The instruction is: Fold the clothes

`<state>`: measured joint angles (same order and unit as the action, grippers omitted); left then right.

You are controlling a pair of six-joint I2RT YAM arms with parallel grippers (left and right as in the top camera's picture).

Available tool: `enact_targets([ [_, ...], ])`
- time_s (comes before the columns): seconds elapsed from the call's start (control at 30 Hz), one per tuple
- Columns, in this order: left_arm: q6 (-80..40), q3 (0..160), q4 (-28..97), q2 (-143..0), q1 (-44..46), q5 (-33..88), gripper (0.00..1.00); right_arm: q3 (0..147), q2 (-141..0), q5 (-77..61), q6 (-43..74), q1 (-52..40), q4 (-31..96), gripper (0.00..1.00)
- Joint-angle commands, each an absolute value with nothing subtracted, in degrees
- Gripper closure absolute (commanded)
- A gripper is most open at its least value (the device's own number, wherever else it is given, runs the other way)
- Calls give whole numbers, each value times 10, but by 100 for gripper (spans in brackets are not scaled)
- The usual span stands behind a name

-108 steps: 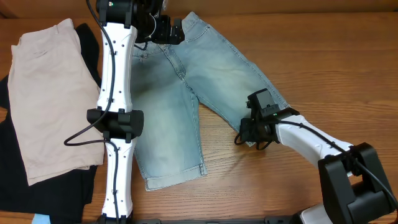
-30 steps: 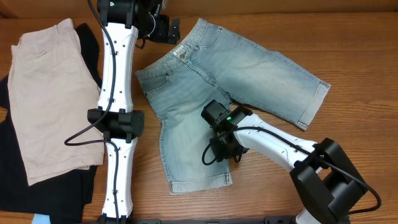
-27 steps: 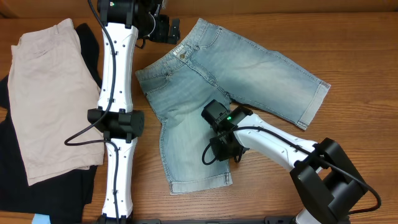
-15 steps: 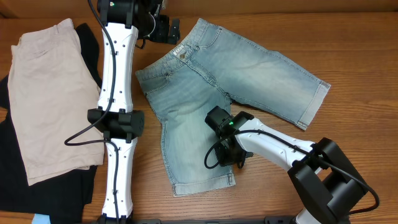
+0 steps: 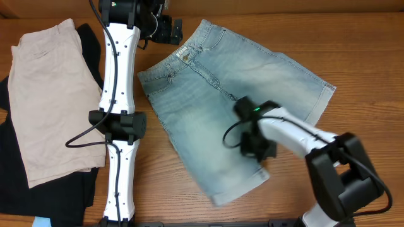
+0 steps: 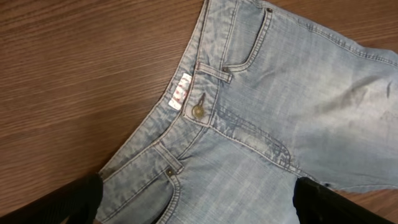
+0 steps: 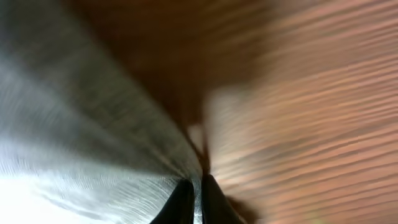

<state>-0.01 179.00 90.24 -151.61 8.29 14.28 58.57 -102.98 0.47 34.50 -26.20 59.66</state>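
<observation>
The light-blue denim shorts (image 5: 208, 82) lie spread on the wooden table, waistband at the upper left, one leg reaching to the right and the other to the lower middle. My right gripper (image 5: 257, 146) is shut on the fabric of the lower leg near its cuffed hem. The blurred right wrist view shows the fingers (image 7: 196, 193) pinching denim (image 7: 93, 124). My left gripper (image 5: 167, 29) hovers open by the waistband. In the left wrist view its fingers (image 6: 199, 205) are wide apart above the button and front pocket (image 6: 261, 124), holding nothing.
Beige shorts (image 5: 47, 94) lie flat at the left on a black garment (image 5: 19, 189). The left arm (image 5: 117, 126) stretches up the table between them and the denim. Bare wood (image 5: 353, 38) shows at the right and top right.
My right gripper has moved down and slightly right, dragging the lower denim leg with it. That leg has swung from pointing down to pointing down-right. The left arm has not moved.
</observation>
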Motion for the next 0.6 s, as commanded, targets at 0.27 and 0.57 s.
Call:
enact_targets([
  [0.27,-1,1741,871,-1510,92,129,0,578,-1029,25,356,25,511,87],
  [0.57,55,1612,804,-1511,123,132,0,661,-1012,-49,283,133,535,61],
])
